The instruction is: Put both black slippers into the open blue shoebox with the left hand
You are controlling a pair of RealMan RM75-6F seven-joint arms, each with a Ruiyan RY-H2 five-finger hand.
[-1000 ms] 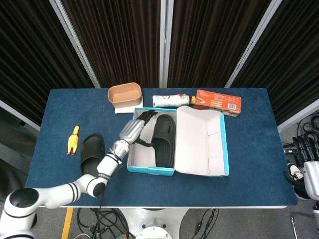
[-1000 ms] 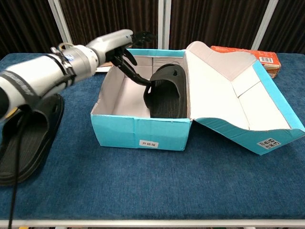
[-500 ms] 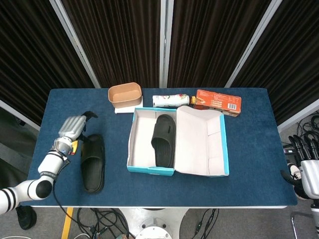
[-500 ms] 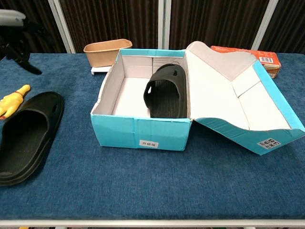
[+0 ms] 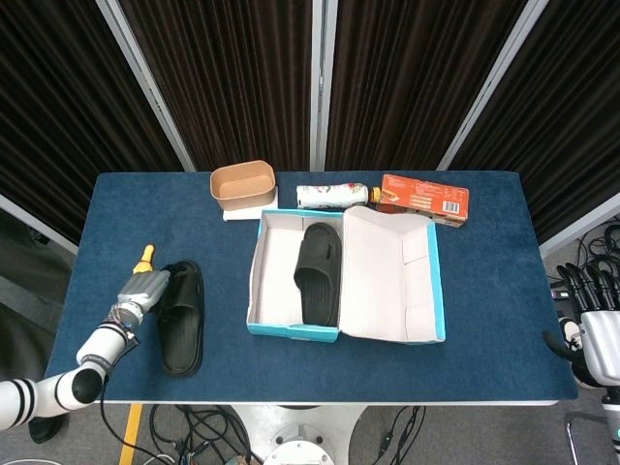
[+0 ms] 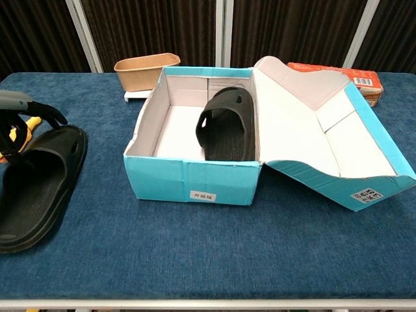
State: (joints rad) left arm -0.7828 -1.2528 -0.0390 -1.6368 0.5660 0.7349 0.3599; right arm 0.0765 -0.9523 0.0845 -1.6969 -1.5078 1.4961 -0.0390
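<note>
Head view. Left hand (image 5: 147, 288) sits low at the table's left side, palm down, its fingers at the left edge of the loose black slipper (image 5: 181, 316), near that slipper's upper end. Whether the fingers actually clasp the edge or only lie against it cannot be told from here. A yellow toy (image 5: 146, 254) pokes out just above the hand. The second slipper (image 5: 317, 274) lies inside the blue shoebox (image 5: 291, 329), well to the right of the fingers, lengthwise against the box's right wall; the lid (image 5: 397, 281) is folded open further right. Beyond the box: a tan tray (image 5: 242, 184), a lying bottle (image 5: 332, 196) and an orange carton (image 5: 423, 197). Right hand (image 5: 593, 312) is at the frame's right edge, off the blue table (image 5: 484, 291), fingers spread upward, nothing in them.

Chest view. Left hand (image 6: 23, 112) enters at the left border; dark fingertips (image 6: 57, 118) curl down just above the loose slipper's (image 6: 36, 185) far end, touching or almost touching it; grasp cannot be confirmed. The yellow toy (image 6: 14, 135) lies under the hand. The boxed slipper (image 6: 229, 125) leans against the inner wall of the shoebox (image 6: 192, 178).
</note>
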